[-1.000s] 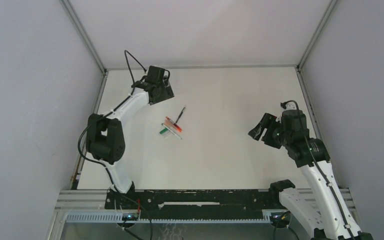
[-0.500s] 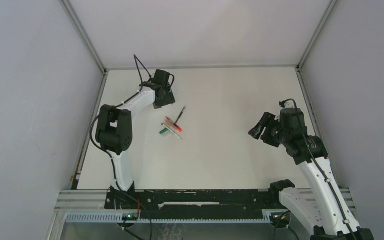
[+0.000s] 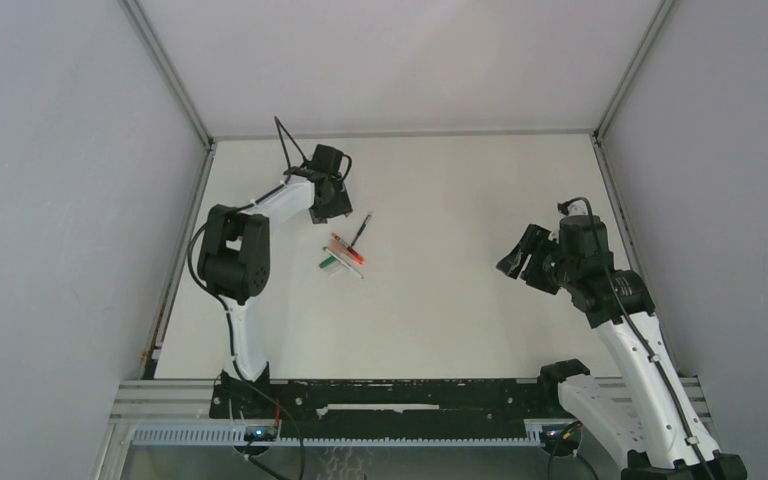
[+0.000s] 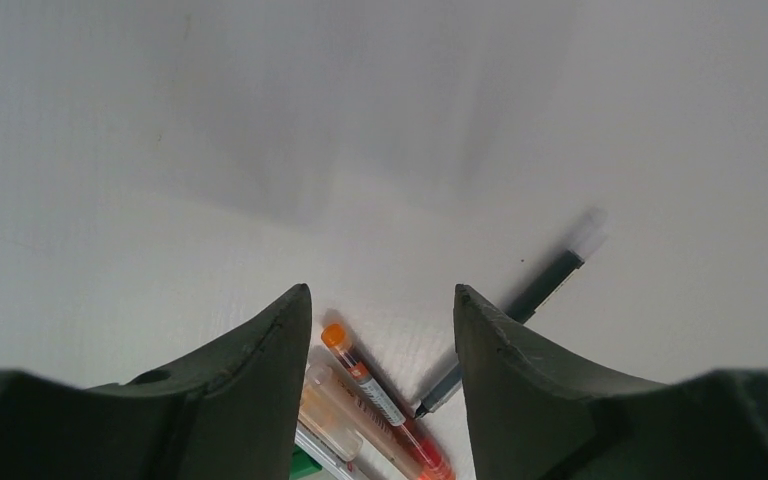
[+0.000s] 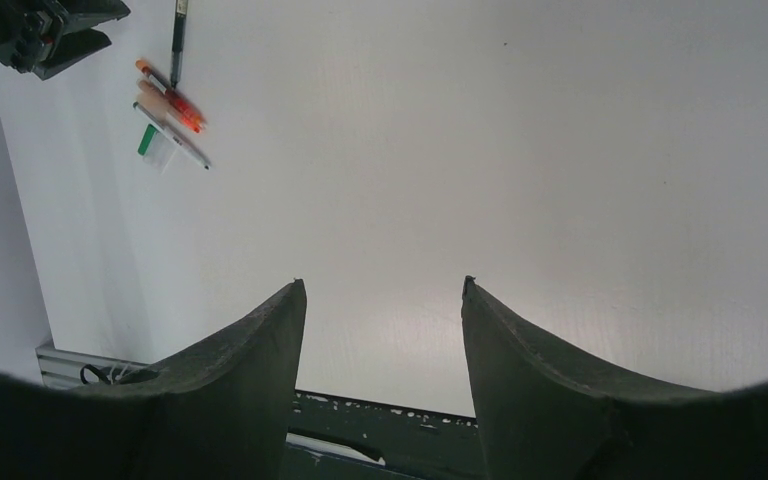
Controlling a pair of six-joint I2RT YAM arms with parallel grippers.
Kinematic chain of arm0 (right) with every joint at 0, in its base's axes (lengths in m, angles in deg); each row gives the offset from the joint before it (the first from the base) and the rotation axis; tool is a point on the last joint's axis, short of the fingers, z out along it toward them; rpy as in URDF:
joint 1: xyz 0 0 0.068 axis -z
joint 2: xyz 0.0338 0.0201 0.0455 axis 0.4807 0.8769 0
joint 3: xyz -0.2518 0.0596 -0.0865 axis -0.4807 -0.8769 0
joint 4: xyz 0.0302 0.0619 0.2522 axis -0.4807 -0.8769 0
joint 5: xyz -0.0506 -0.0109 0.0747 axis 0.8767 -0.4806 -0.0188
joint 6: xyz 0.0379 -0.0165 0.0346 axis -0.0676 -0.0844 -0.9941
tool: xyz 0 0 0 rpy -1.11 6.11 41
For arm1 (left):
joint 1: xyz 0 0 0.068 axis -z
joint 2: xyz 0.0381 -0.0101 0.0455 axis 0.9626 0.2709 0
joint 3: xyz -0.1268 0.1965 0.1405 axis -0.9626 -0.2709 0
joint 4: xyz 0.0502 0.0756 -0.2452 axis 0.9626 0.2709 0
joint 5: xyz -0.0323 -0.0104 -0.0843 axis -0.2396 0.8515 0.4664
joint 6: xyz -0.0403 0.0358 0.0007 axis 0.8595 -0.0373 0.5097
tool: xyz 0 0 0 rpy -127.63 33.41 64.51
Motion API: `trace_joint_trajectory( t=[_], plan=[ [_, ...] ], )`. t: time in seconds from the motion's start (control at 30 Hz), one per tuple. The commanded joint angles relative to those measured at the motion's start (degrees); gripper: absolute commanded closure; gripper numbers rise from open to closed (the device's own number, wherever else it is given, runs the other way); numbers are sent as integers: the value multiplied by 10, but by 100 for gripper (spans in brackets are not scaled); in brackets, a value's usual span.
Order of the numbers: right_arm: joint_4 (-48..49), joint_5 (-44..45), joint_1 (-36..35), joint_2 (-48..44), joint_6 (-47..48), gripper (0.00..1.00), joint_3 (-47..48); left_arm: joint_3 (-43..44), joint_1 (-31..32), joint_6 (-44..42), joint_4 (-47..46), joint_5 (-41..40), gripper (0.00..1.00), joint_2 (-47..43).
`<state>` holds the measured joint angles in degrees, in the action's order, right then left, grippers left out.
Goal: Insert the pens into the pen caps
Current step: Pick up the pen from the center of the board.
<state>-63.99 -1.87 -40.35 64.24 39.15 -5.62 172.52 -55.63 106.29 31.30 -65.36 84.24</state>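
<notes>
Left of the table's point(image 3: 460, 180) middle, about halfway between its far and near edges, the pens lie in a small cluster on the white top. A black pen point(image 3: 361, 230) sits a little apart on the far side of the group, angled toward the far right corner. Just beside it, two red pens point(image 3: 346, 248) lie side by side, touching or nearly so; the left wrist view shows one with an orange end point(image 4: 375, 395) and a paler one point(image 4: 328, 412) against it. On the near side of those is a pen with a pale barrel point(image 5: 175, 140) and, at its left end, a short green piece point(image 3: 329, 263). I cannot tell from where I stand whether that piece is a loose cap or one already fitted. No other pen caps can be made out at this size.

The left gripper point(image 3: 337, 211) hangs over the table just beyond the cluster, on the side toward the far left corner, nose pointing down at the pens. Its fingers point(image 4: 260, 370) stand apart with nothing between them but bare table and the ends of the red pens below.

The right gripper point(image 3: 513, 265) is well apart from all this, near the table's right edge, and faces left across the top. Its fingers point(image 5: 520, 360) are spread wide and hold nothing.
</notes>
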Motion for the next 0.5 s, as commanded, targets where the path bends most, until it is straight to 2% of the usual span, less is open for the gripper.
trace_joint_trajectory(
  t=[0.0,0.47],
  plan=[
    [18,9,4,1,-6,34,5,-5,0,7,-17,12,42,4],
    [26,4,5,-4,-10,34,-7,-39,8,8,-30,20,43,12]
  ],
)
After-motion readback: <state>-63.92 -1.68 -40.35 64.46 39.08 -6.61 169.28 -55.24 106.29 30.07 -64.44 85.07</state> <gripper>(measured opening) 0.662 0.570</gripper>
